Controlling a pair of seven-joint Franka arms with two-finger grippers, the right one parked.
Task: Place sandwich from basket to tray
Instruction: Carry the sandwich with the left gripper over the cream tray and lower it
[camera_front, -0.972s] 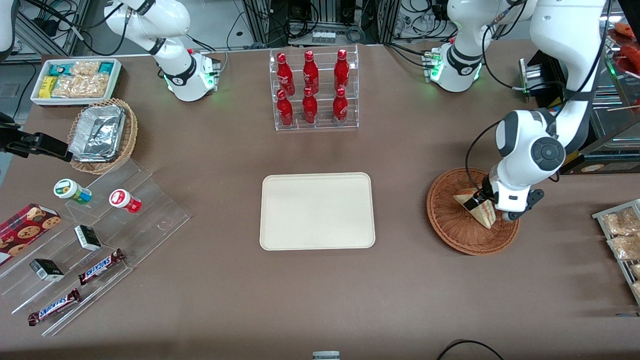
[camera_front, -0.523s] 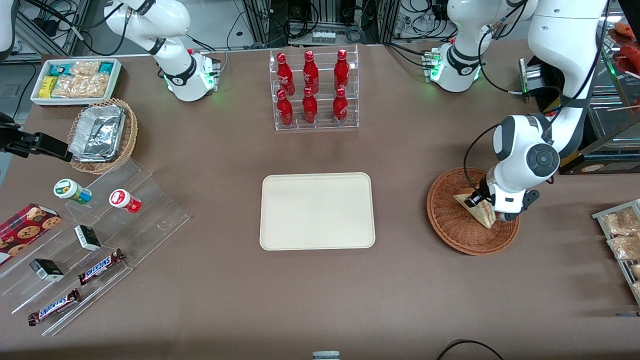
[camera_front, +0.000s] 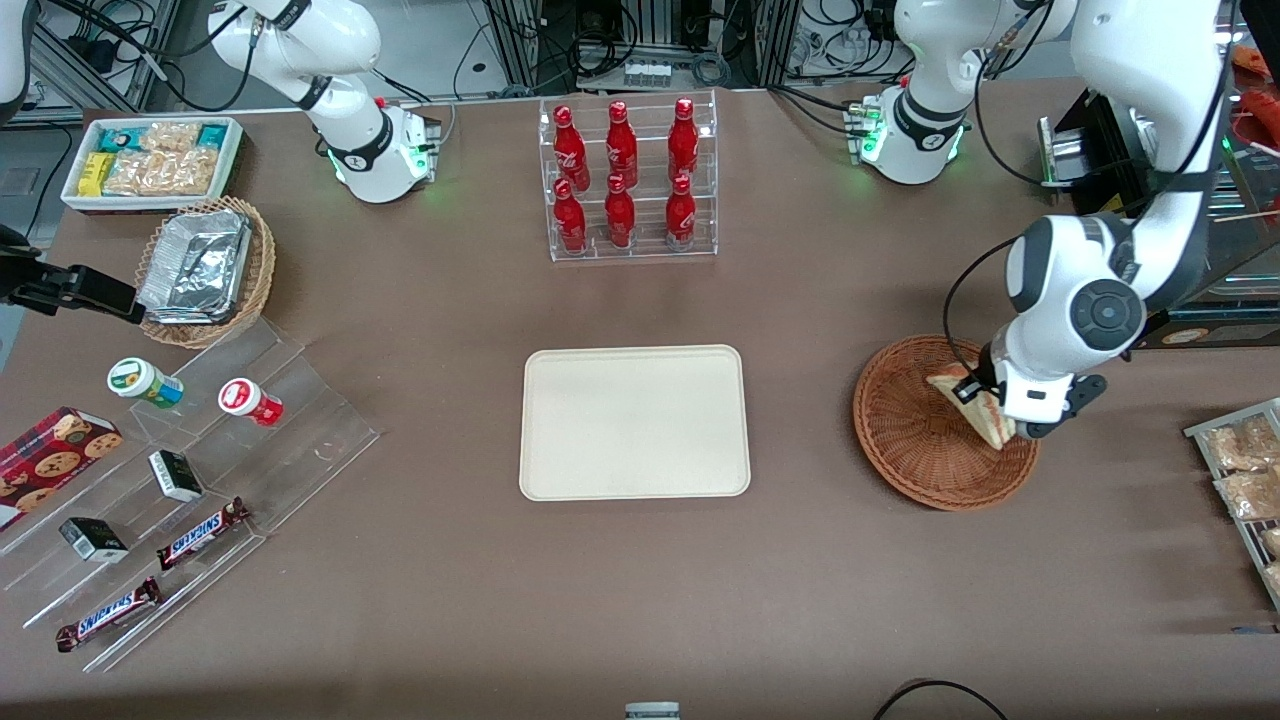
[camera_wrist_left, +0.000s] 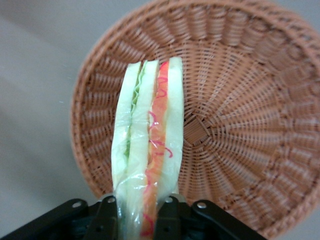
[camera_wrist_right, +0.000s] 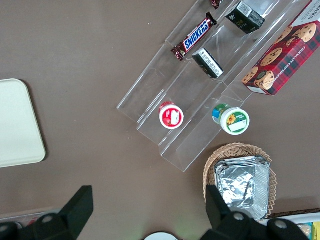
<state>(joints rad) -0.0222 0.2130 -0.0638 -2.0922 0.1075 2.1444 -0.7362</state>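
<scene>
Sandwich (camera_wrist_left: 147, 145) btwn gripper (camera_wrist_left: 137, 212) jaws, above basket (camera_wrist_left: 240, 95)

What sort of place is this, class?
Probably a robotics lab staged as a snack shop: racked red bottles, Snickers bars on clear steps, cabling. The pincer grips the sandwich above the basket.

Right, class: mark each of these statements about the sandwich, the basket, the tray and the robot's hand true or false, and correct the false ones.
1. The hand is shut on the sandwich. True.
2. The sandwich lies on the tray. False: the tray holds nothing; the sandwich is over the basket.
3. The basket is round woven wicker. True.
4. The tray sits nearer the working arm's end of the table than the basket. False: the basket is nearer that end.
5. A second sandwich lies in the basket. False: only the gripped one shows.
</scene>
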